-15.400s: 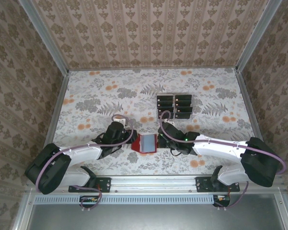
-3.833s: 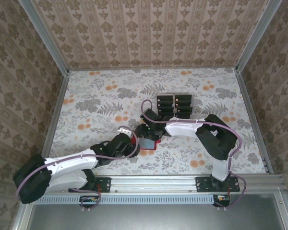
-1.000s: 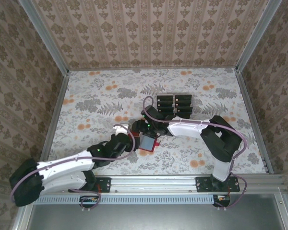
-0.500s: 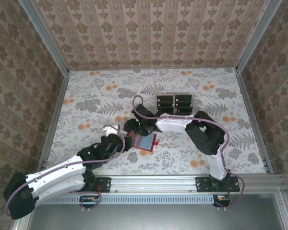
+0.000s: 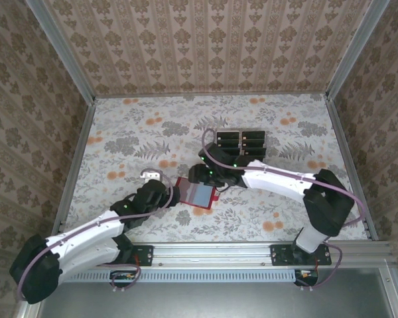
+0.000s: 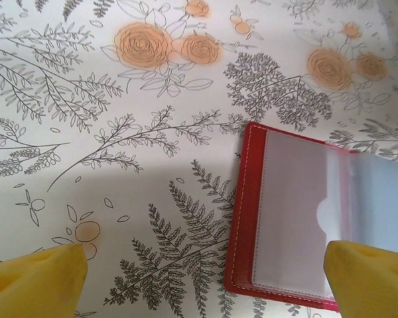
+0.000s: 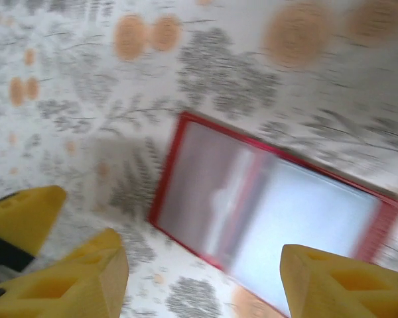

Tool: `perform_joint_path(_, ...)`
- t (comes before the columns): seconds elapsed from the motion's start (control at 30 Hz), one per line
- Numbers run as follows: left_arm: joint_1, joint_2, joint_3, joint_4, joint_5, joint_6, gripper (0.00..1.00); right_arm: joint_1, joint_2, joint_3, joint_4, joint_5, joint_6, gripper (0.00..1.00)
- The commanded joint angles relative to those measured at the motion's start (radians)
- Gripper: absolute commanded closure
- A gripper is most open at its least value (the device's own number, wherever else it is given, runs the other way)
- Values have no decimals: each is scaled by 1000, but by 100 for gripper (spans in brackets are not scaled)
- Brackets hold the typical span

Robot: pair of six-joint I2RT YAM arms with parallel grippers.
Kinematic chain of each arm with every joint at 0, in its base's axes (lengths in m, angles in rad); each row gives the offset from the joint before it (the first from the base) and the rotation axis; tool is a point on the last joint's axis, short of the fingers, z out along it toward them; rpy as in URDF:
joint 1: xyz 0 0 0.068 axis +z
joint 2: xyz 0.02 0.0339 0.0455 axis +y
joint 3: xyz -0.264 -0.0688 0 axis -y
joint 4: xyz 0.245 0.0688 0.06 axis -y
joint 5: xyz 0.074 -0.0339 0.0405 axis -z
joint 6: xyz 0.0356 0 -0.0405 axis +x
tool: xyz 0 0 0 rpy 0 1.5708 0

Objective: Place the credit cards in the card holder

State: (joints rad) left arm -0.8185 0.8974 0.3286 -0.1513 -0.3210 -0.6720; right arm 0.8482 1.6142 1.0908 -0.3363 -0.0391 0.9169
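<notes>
Red holder (image 5: 196,193) lies open and flat on the floral table (image 5: 119,132) at centre frame, clear sleeves facing up. Left gripper (image 6: 205,285) stands spread wide at its left edge, gripping nothing. Right gripper (image 7: 202,281) hangs over the holder, jaws apart, empty. Dark cards (image 5: 241,144) sit grouped to the upper right, well apart.

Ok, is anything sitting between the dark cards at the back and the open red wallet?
Nothing visible lies on the floral table between the dark rectangular credit cards and the open red leather card holder. The right arm hangs above that gap.
</notes>
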Motion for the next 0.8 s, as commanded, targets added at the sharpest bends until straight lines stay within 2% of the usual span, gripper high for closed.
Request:
perform_joint_path(0.0,20,38,28,43,45,33,3,12,-24,-95,-124,122,30,37)
perform_joint_path(0.1,27,74,44,59,56,35,0,22,-36,-141,-130,142,40,37)
perform_joint_path(0.43,31,130,78,74,59,37,0,23,-3,-172,-126,159,31,41)
perform_joint_path(0.6,31,148,81,84,60,36,0,23,8,-169,-109,156,19,56)
perform_joint_path(0.77,30,173,87,94,69,34,0,13,34,-144,-106,152,-9,82)
